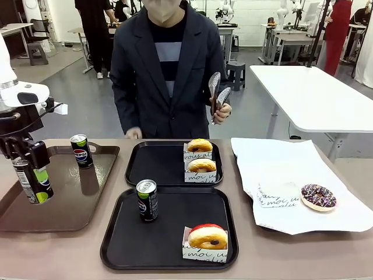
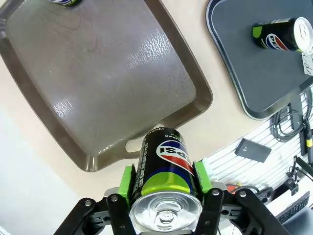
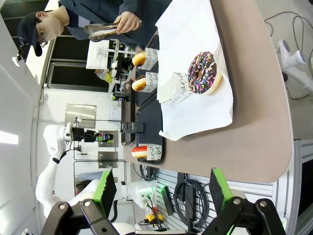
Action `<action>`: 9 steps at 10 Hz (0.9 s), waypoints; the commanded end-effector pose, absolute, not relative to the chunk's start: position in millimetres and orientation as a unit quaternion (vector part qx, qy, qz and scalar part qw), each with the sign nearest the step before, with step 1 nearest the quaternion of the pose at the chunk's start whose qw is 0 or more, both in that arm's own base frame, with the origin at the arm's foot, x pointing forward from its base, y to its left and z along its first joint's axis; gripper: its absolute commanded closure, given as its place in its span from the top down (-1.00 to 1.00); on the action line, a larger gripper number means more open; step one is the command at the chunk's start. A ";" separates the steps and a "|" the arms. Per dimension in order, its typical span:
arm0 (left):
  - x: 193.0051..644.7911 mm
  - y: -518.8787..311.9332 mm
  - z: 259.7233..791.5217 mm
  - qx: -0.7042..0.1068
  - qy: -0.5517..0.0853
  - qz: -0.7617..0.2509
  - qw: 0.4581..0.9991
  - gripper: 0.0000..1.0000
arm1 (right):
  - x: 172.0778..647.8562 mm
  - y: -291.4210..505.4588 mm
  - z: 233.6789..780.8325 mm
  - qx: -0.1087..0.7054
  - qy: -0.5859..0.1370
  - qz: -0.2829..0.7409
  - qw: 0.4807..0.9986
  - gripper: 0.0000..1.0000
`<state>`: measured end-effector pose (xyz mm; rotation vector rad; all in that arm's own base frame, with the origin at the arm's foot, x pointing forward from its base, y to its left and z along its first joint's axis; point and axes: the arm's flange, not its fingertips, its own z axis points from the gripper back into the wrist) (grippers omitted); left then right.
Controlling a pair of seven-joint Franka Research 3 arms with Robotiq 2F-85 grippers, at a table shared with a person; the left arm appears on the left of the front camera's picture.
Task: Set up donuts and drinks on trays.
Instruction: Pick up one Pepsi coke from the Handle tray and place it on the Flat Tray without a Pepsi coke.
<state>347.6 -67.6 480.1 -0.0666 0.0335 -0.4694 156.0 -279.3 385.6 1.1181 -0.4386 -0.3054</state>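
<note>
Pepsi can (image 1: 34, 182) is clamped between fingers of left gripper (image 2: 165, 182), at left edge of frame by brown tray (image 1: 76, 198). Fingers of right gripper (image 3: 161, 188) are spread wide, nothing held. On near black tray (image 1: 169, 239), second can (image 1: 147, 200) and red-iced donut (image 1: 208, 236) are seen; two plain donuts (image 1: 201, 165) on far black tray (image 1: 154, 166).

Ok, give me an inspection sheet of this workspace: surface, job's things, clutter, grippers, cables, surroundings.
Surface: brown table, no spills seen.
Job's things: far tray holds two plain donuts; near tray holds a standing can and red-iced donut; sprinkled donut on white paper; second can on brown tray.
Clutter: nothing seen.
Grippers: left gripper shut on third can; right gripper open, empty.
Cables: cable bundle beside the table.
Surroundings: person opposite holding tongs.
</note>
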 end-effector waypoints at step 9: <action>348.1 -67.7 481.1 -0.033 0.016 -0.233 0.972 0.16 | 156.2 -278.5 385.5 0.529 -0.219 -0.137 0.808 1.00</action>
